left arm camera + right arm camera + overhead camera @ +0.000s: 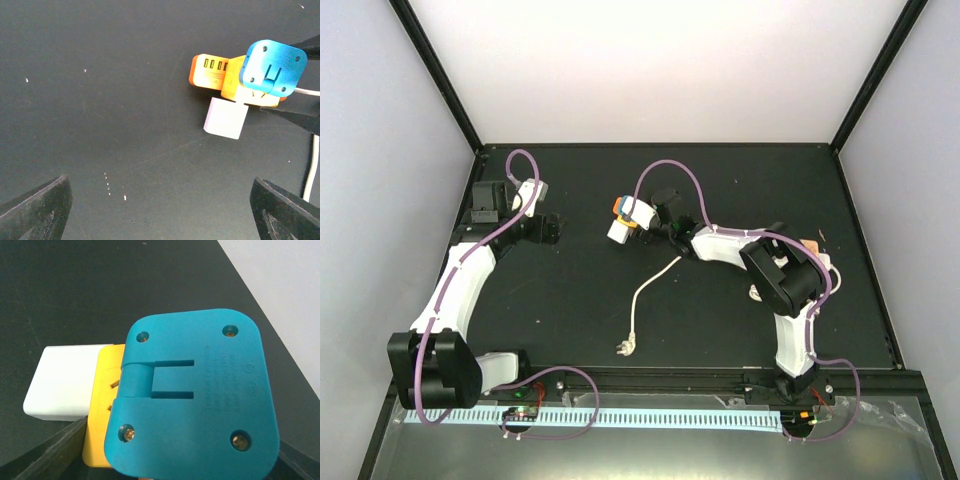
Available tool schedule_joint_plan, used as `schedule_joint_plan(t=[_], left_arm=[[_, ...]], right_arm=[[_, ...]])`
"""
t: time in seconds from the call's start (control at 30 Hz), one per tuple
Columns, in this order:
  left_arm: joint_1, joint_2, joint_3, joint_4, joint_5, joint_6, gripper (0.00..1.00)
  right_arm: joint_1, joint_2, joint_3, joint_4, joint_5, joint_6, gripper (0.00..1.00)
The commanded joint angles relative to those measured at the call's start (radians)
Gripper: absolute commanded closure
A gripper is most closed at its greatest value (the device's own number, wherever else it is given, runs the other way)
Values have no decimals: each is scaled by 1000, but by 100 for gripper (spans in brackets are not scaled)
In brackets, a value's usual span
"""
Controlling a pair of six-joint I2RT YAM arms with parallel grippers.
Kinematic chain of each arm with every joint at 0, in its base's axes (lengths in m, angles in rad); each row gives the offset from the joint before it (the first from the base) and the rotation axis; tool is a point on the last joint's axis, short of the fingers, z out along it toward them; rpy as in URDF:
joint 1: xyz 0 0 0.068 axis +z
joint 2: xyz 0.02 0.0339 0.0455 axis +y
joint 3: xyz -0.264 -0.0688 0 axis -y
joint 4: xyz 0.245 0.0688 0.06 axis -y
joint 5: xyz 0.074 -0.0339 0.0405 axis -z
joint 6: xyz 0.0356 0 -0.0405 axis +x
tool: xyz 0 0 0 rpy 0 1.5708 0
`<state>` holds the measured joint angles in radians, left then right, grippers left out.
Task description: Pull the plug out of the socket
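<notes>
Our left gripper [552, 229] hangs over the left part of the black table [125, 125] with its jaws spread wide and nothing between them. From its wrist camera, the two dark fingers [37, 207] show only at the bottom corners, with bare tabletop between.

Closer to the front edge than the task's things, a thin white cable [642, 300] lies loose on the table, and its free end points toward us.

Past the bare stretch, near the middle of the table, we find the white plug [226, 118], a small pale cube. It is not yet out: one face sits flush against the yellow side of the socket adapter [235, 77], an orange and yellow block with a row of slots and a blue cover plate.

Beyond that, our right gripper [645, 217] is clamped on the adapter, one dark finger on each side, bracing it.

We judge the task barely begun. The socket is held, but the plug is ungrasped and lies well apart from the left gripper, ahead of it and to its right. Reaching, gripping and pulling remain.
</notes>
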<state>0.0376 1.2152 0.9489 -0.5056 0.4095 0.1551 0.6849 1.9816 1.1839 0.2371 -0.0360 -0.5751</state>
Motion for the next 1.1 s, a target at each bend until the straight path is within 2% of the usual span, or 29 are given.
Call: schedule_joint_plan(t=[0.0,0.37,0.83,1.07], left_arm=[[-6,-22,15,-2,22,-7,1],[-5,-5,19,-2,3,22,1],[-6,35,47,-44,15,82,1],[-35,97,70,-140,70,251,1]], right_arm=[[5,19,36,6,23,-3,26],[5,17,88,-109,-3,68,48],[3,7,158,-314,-198,368,51],[1,43,169,-354,-272,463,53]])
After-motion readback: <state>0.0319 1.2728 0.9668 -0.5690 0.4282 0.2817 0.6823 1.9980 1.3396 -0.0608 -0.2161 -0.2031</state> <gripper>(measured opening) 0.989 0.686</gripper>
